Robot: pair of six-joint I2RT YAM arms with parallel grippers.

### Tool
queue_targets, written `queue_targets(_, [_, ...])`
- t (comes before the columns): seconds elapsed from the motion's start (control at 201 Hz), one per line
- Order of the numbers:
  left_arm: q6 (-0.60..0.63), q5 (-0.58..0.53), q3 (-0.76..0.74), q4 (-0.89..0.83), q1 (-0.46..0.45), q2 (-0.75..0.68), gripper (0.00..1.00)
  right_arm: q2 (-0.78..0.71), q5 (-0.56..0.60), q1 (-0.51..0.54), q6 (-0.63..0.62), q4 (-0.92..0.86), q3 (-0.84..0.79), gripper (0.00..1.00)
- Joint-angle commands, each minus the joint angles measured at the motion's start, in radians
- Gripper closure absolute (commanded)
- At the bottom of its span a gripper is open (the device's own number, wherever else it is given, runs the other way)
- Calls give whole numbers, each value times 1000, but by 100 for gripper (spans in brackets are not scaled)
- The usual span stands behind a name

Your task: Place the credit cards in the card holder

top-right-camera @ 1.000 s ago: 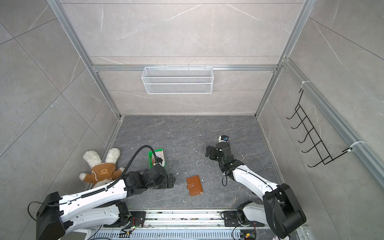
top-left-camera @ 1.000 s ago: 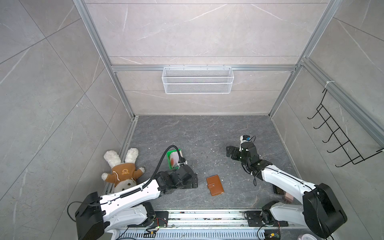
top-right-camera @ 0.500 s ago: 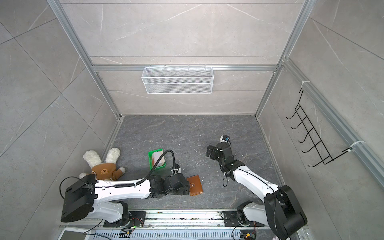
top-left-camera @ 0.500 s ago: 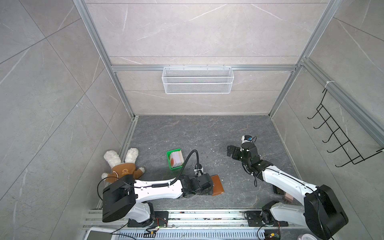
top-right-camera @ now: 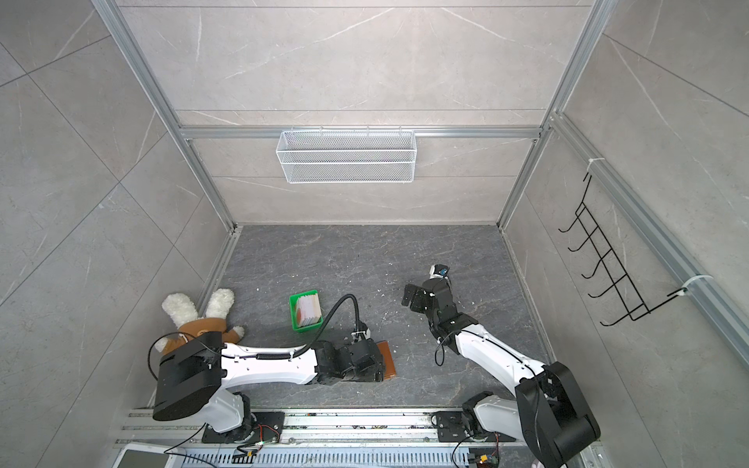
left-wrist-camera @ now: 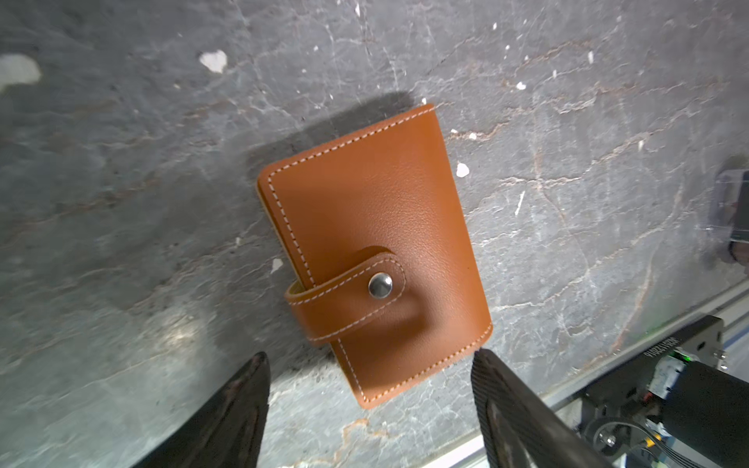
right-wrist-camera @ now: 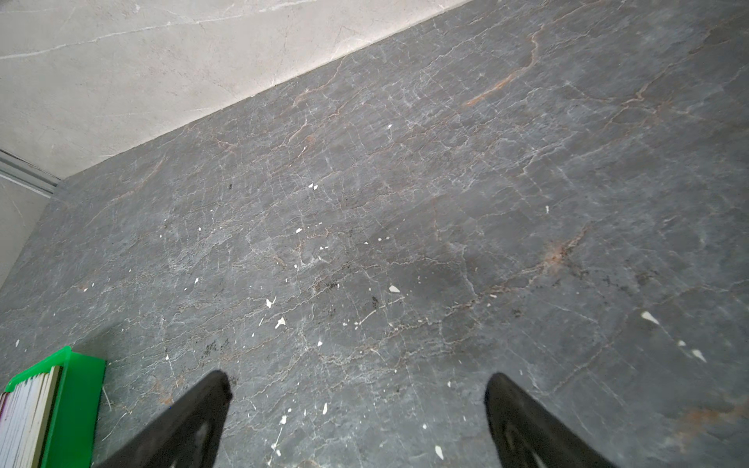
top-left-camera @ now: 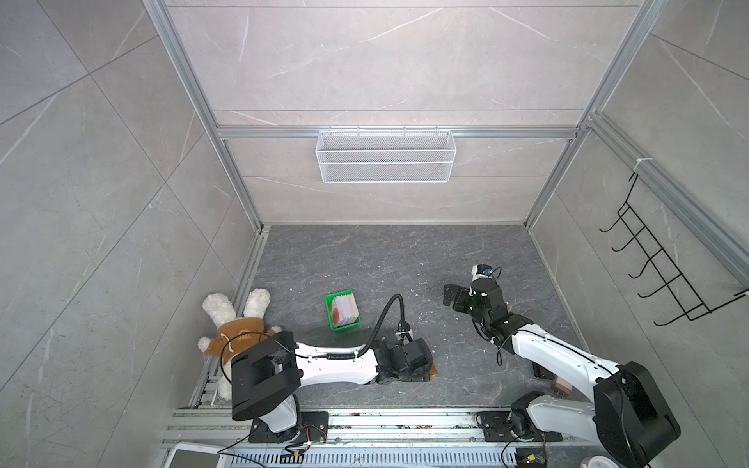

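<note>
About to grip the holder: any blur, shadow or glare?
Left wrist view: holder sharp, soft shadow by its strap, frame edges blurred. Right wrist view: floor crisp, no glare. Both top views: evenly lit, left arm hides most of the holder.

Tiny inverted print on black bracket point(left-wrist-camera: 664, 348), seemingly unreadable

One card holder point(left-wrist-camera: 377, 251), one tray point(top-left-camera: 343, 326), one card stack point(top-left-camera: 346, 310), one plush rabbit point(top-left-camera: 239, 326).

Both top views look steeply down from six o'clock, sharing the whole floor point(top-left-camera: 385, 263). Left wrist camera: close over the card holder point(left-wrist-camera: 375, 251). Right wrist camera: low, facing ten o'clock, catching the green tray point(right-wrist-camera: 81, 397).
</note>
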Motion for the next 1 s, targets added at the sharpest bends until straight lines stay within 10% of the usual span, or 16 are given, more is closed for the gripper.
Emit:
queue_targets(0.0, [-34, 12, 29, 3, 0, 10, 22, -23, -17, 1, -37, 18, -9, 1])
queue_targets(0.383, [100, 144, -66, 84, 135, -88, 27, -159, -68, 118, -28, -159, -47, 8])
queue_targets(0.991, [387, 374, -113, 187, 410, -160, 30, -444, -154, 423, 317, -711, -73, 10])
